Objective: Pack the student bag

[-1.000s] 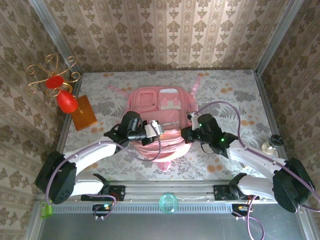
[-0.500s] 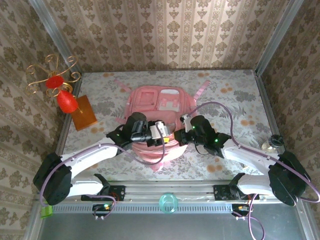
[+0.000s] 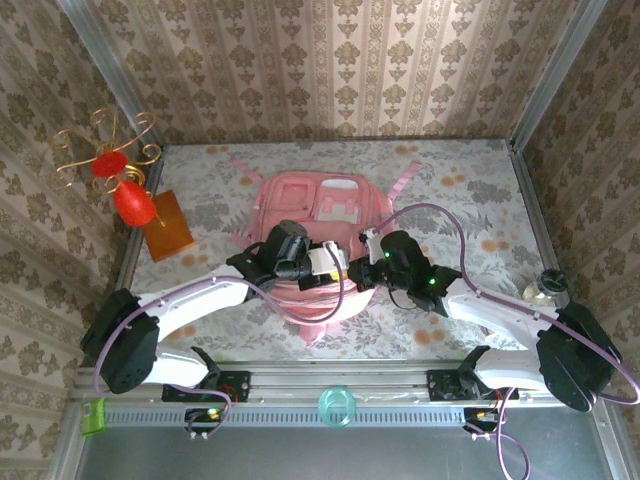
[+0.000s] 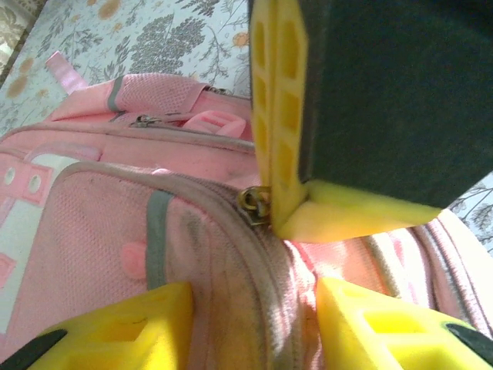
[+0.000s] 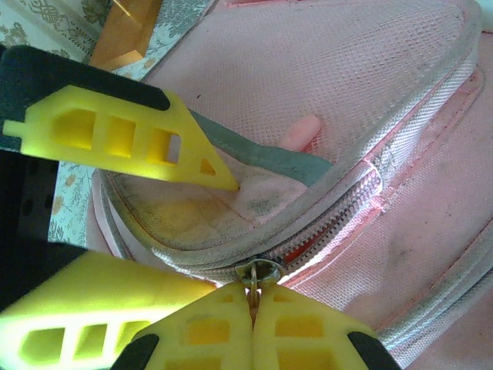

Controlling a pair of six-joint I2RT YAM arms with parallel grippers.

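The student bag was of soft pink cloth, matt, with a fine woven mesh grain and some grey soiling on it. Its grey trim strips looked like flat webbing. The sliver of the pocket's inside that showed through the zip was red. The zip pull was of dull, brass-coloured metal. The fingers of the right gripper and of the left gripper were yellow matt plastic, slightly grainy, with black matt facing. The arm shells were smooth, glossy white plastic. The table cover looked like printed floral cloth. The amber block was opaque, like wood, and the red ornament was shiny.
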